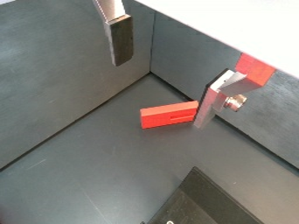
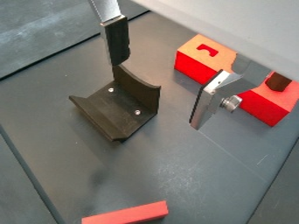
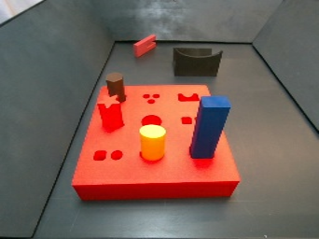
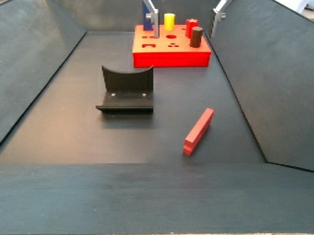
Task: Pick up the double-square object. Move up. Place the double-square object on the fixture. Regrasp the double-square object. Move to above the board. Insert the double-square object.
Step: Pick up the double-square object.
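The double-square object (image 1: pixel 170 115) is a small thin red slab standing on edge on the dark floor near a wall corner. It also shows in a wrist view (image 2: pixel 125 213) and in both side views (image 3: pixel 145 42) (image 4: pixel 197 130). The fixture (image 2: pixel 117 109) is a dark block with a curved notch, standing apart from the slab (image 4: pixel 127 89). The gripper (image 1: pixel 159 94) hangs high above the floor, open and empty, with the slab below and between its fingers. In the wrist view with the fixture, the gripper (image 2: pixel 158 92) has one finger (image 2: pixel 114 39) over it. The red board (image 3: pixel 156 154) lies further off.
The board (image 4: pixel 172 48) carries a blue block (image 3: pixel 210 126), a yellow cylinder (image 3: pixel 152 142), a red notch-topped peg (image 3: pixel 110 116) and a dark brownish peg (image 3: pixel 115 87). Parts of the board show in a wrist view (image 2: pixel 205 59). Dark walls (image 3: pixel 75 65) enclose the floor.
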Robot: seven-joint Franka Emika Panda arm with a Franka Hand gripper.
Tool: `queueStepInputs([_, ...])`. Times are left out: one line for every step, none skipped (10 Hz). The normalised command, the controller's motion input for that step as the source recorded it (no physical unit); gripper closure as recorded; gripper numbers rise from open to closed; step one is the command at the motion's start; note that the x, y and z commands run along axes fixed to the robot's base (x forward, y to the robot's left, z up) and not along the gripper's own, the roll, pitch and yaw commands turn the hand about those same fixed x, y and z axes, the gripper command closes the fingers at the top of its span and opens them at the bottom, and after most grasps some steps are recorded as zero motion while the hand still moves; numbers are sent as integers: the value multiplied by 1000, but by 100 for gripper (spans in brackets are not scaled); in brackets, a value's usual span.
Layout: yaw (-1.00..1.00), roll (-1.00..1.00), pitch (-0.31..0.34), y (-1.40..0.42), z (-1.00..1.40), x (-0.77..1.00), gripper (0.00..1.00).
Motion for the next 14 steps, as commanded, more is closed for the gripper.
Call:
queueStepInputs([-54,40,-76,0,-151,-271,0])
queueStepInputs([-194,54,-103,240,-543,-343,0])
queueStepInputs([-257,80,-157,289,-717,-400,0])
queueStepInputs([-406,80,-129,346,-780,-360,0])
queueStepInputs([-606,57,-114,354,-814,-343,0])
queueStepInputs([-737,41,-99,246,-857,-329,0])
queueStepInputs([-831,40,-93,169,-877,-297,0])
queueStepInputs([-851,39,-91,151,-874,-283,0])
queueStepInputs([-786,34,-124,197,-789,-97,0])
queueStepInputs([-649,49,-33,300,-877,0,0])
queueStepInputs([-631,26,0,331,-997,11,0])
queueStepInputs([-634,0,0,357,-1000,0,0])
queueStepInputs([-637,0,0,389,-1000,0,0])
queueStepInputs([-637,0,0,374,-1000,0,0])
